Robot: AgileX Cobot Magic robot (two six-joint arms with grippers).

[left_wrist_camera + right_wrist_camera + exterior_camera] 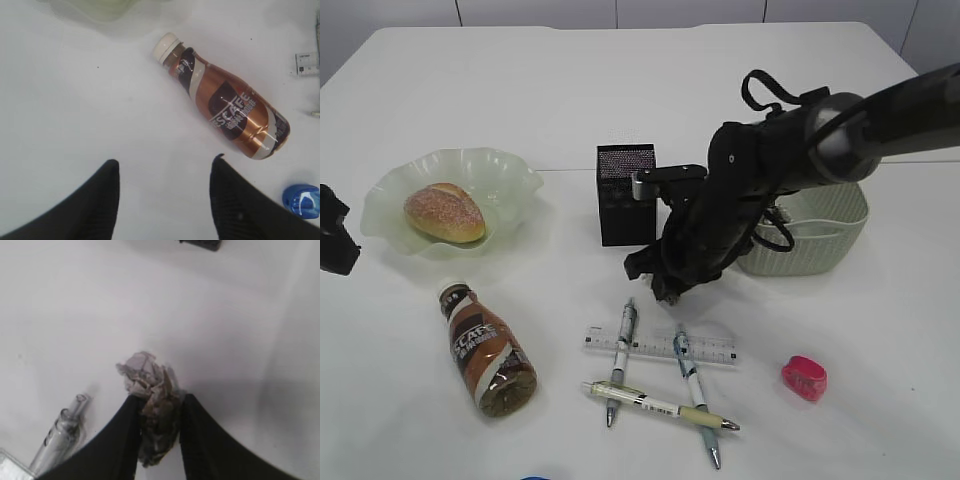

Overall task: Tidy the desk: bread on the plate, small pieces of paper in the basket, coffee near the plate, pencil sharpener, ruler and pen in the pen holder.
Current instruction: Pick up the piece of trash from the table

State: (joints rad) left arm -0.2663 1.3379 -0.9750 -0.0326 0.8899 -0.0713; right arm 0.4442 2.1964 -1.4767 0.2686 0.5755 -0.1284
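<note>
The white table (620,90) fills the room's middle, and the right arm (880,110) stretches across it from the right, its black wrist bent down in front of the black mesh pen holder (620,195). Behind that arm sits the pale green basket (820,235), partly hidden by it. On the left, the frilly green glass plate (505,170) already carries the sugared bread roll (445,212).

Below the plate the Nescafé coffee bottle (488,350) lies on its side, white cap toward the plate. The left gripper (165,200) hangs well above the bare table near the bottle, its two black fingers spread apart with nothing between them.

The right gripper (159,425) is down at the tabletop, fingers pressed onto a crumpled scrap of paper (147,377), pinching its lower part while the upper part sticks out past the tips.

Near the front edge a clear ruler (720,350) lies flat with three pens (692,385) across and beside it, two crossing over it and one lying slantwise below. To the right, well apart, is the pink pencil sharpener (804,378). A small blue object (301,201) lies by the coffee bottle's base; I cannot tell what it is.
</note>
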